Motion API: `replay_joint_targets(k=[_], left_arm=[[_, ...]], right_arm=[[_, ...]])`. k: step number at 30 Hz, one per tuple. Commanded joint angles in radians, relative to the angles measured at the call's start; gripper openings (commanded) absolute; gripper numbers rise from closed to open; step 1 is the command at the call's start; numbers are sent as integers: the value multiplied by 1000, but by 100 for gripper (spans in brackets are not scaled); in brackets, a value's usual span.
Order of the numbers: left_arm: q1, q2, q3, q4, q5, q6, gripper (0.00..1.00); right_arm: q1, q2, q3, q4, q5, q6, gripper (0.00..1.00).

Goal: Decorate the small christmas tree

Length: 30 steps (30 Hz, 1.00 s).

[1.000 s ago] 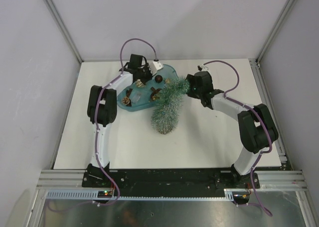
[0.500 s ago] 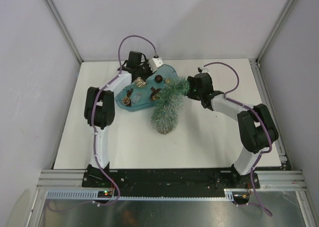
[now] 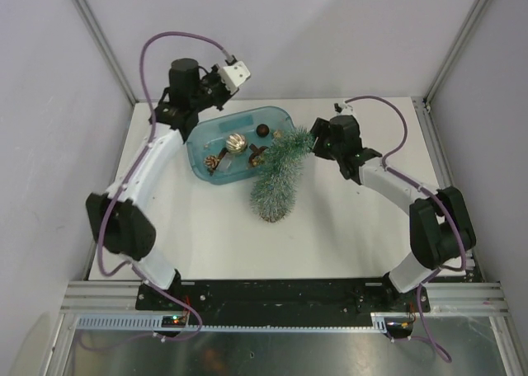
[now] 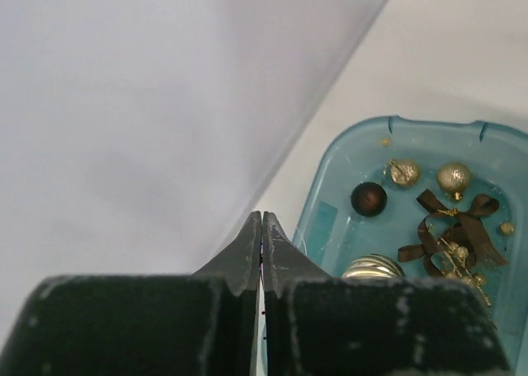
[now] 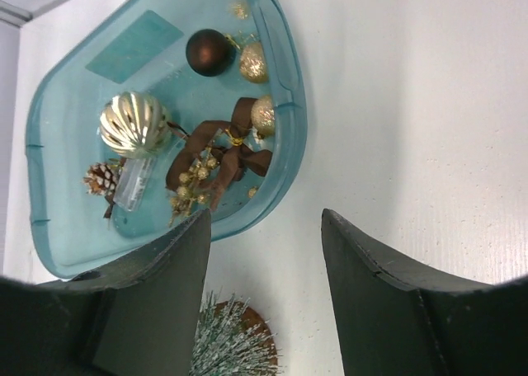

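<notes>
The small christmas tree (image 3: 276, 182) stands upright on the white table, right of the blue tub (image 3: 191, 149). My right gripper (image 3: 314, 148) hovers by the tree's top, open and empty (image 5: 264, 219); frosted needles and the wood base (image 5: 247, 331) show low between its fingers. My left gripper (image 3: 208, 94) is raised above the tub's back-left corner, jaws shut (image 4: 261, 219), with nothing visible between them. In the tub lie a gold ribbed ball (image 3: 235, 143), a brown ball (image 4: 369, 199), a brown bow (image 5: 219, 149), glitter balls and a pine cone (image 5: 101, 178).
Grey enclosure walls stand close behind and left of the tub (image 4: 330, 157). Metal frame posts rise at the table's back corners. Bare white table lies in front of the tree and to the right of the right arm.
My left gripper has closed, lifted out of the tub and swung up toward the back left. The tub has turned slightly. The right gripper has barely shifted beside the tree.
</notes>
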Motion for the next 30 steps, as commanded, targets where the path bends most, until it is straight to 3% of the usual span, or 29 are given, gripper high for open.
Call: replay_joint_targets(k=[1,9,19,30], left_arm=[[3,-172,-35,23,-22,-43,0],[5,-344,16,-12,-59,-80,0],[4,-426,161,-12,-49,-113,0],[2,-481,305,25,-49,-162,0]], right_arm=[[0,-101,-4,-14,17,-16,60],[4,-233,-20,-94,46,-27,61],[-15,-415,-26,-144,126,-64,63],[39,-748,19,-86,272,-228,75]])
